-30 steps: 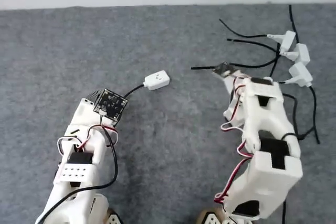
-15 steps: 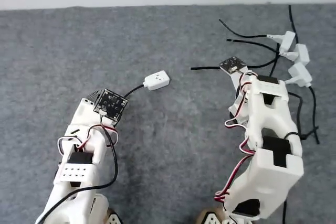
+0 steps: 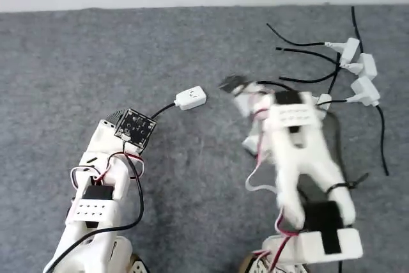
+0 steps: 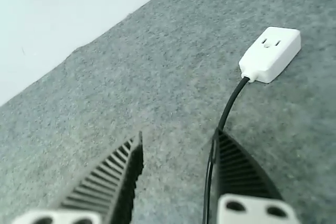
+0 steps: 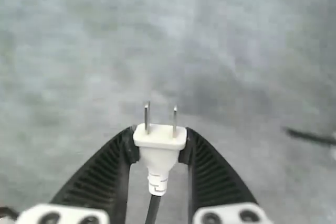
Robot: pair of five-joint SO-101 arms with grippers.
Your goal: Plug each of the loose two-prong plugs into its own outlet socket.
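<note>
A white two-prong plug [image 5: 159, 136] sits upright between the fingers of my right gripper [image 5: 159, 141], which is shut on it, prongs pointing away over grey carpet. From above, that gripper [image 3: 234, 85] hovers right of the white outlet socket [image 3: 190, 98]. The socket [image 4: 270, 53] lies ahead of my open left gripper [image 4: 178, 153], and its black cord [image 4: 227, 114] runs back past one finger. Four more white plugs [image 3: 358, 68] with black cords lie at the far right.
Grey carpet [image 3: 96, 55] covers the whole table up to a pale wall at the back. Black cords [image 3: 300, 46] trail left from the plug cluster, and one [image 3: 383, 139] runs down the right edge beside the right arm.
The right arm has swung left with the plug, from beside the plug cluster toward the socket. The left arm and socket have not moved.
</note>
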